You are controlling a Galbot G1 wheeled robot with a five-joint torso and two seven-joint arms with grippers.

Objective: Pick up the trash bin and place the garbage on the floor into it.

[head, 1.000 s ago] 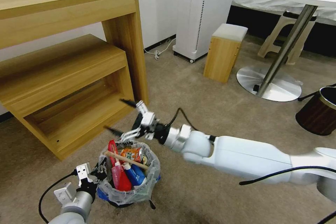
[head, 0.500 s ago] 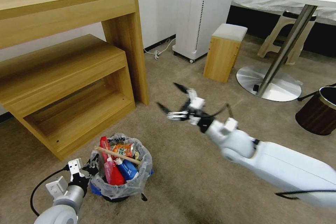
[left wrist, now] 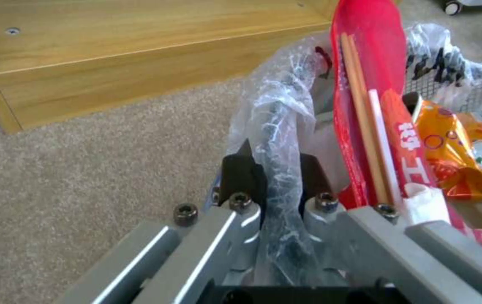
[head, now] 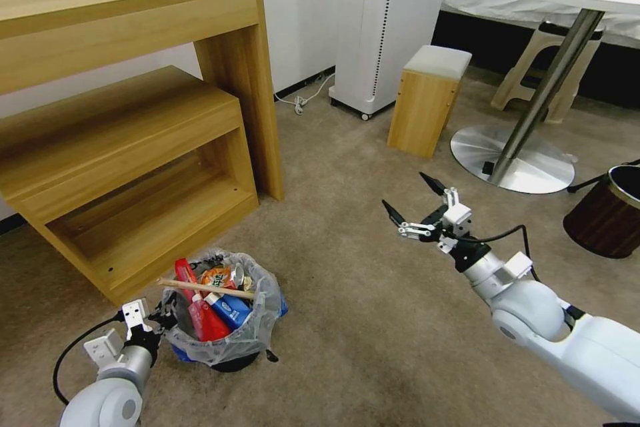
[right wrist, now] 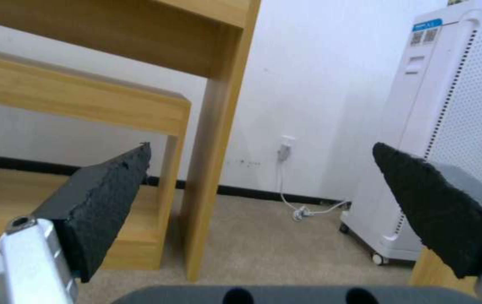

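Looks like we're basically done here: our small round dark-blue trash bin with the clear printed liner [head: 223, 340] sits on the beige short-pile carpet [head: 373, 320] beside the wooden shelf unit [head: 127, 147], stuffed with a red packet [head: 193, 310], blue-white carton [head: 230, 307], orange snack wrapper [head: 217, 275] and wooden stick [head: 203, 287]. We can't spot any litter left on the carpet. Our left gripper [left wrist: 277, 185] is low, pinching the bin's bagged rim. Our right gripper [head: 408, 203] hangs mid-air well apart, jaws spread wide, holding nothing.
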